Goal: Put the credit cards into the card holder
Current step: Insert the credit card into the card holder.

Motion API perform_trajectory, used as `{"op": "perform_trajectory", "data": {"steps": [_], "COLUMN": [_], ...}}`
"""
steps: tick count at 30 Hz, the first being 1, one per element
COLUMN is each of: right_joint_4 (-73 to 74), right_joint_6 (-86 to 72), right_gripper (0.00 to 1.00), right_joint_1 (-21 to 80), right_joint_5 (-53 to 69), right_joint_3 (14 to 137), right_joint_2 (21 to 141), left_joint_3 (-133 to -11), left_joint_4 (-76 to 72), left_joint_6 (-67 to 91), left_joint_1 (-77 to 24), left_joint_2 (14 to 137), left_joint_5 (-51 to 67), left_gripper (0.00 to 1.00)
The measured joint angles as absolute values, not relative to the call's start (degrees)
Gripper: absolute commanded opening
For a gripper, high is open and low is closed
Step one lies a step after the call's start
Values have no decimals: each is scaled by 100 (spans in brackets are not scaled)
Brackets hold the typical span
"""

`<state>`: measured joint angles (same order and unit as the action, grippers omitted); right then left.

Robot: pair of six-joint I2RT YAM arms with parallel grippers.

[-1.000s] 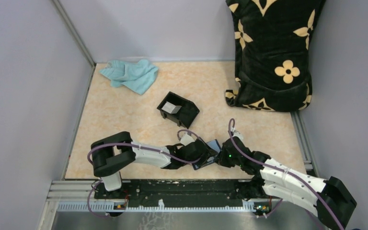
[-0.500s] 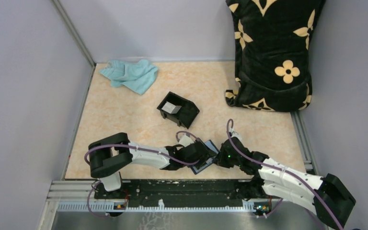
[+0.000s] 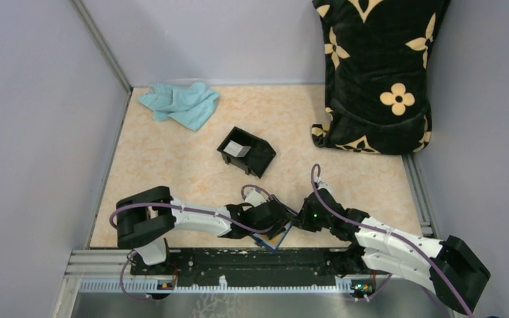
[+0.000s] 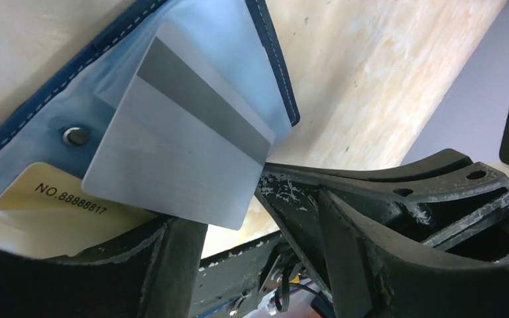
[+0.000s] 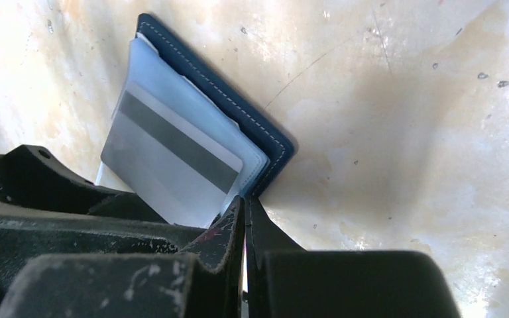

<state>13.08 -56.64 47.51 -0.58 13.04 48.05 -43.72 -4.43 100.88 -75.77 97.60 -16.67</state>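
Unfinished: the grey card point(image 4: 179, 152) lies across the open card holder point(image 5: 265, 142), seemingly not seated, a yellow card point(image 4: 46, 205) beneath. The left gripper point(image 3: 277, 224) has its jaws apart beside it; the right gripper point(image 5: 245, 218) has its jaws closed at the card holder's corner.

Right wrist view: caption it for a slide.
Grey striped card lies on the open blue card holder; shut fingers meet its corner.

My top camera looks steeply down from above and behind the two black-and-white arms point(image 3: 199, 218), far enough back to take in the whole peach marbled surface point(image 3: 166, 165). Both wrist cameras sit very close. The left faces a navy-blue stitched folding wallet point(image 4: 225, 40) and a silver-grey striped card point(image 4: 172, 159). The right looks down on that same pair from the opposite side.
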Motion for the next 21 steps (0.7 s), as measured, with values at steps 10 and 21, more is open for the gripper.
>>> {"op": "perform_trajectory", "data": {"steps": [10, 21], "right_joint_4": [1151, 1308], "right_joint_6": [-5655, -5607], "right_gripper": [0, 0], "right_joint_1": [4751, 4748], "right_joint_5": [71, -1], "right_joint_3": [1273, 1094], "right_joint_2": [4928, 4239], "left_joint_3": [-4652, -4453], "left_joint_4": [314, 760], "left_joint_6": [10267, 10503], "left_joint_1": [-7675, -7859], "left_joint_2": [9692, 9351], "left_joint_5": [-1660, -1782], "left_gripper": [79, 77]}}
